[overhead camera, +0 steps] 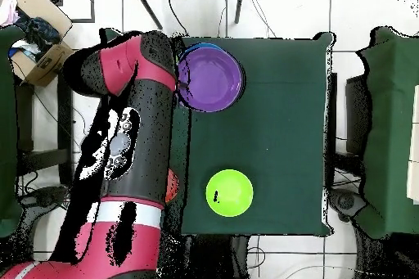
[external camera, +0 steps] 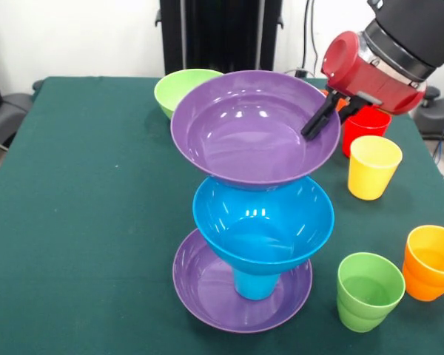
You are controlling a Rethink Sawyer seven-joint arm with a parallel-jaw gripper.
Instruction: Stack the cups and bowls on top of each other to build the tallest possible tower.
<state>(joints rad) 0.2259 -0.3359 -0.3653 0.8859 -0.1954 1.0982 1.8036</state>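
Observation:
The tower stands at the table's near middle: a wide purple bowl [external camera: 200,285] as base, a blue cup [external camera: 253,285] on it and a deep blue bowl [external camera: 263,222] on the cup; a second purple bowl [external camera: 244,129] is held tilted above the tower. My gripper [external camera: 314,127] is shut on the top purple bowl's right rim, with one black finger [external camera: 318,118] inside the bowl. In the overhead view the top purple bowl [overhead camera: 211,79] shows beside my arm [overhead camera: 135,128], which hides the gripper.
A light green bowl [external camera: 179,89] sits behind the tower; it also shows in the overhead view [overhead camera: 228,192]. To the right stand a red cup [external camera: 365,126], a yellow cup [external camera: 373,166], a green cup [external camera: 368,290] and an orange cup [external camera: 431,260]. The table [external camera: 81,185] is dark green.

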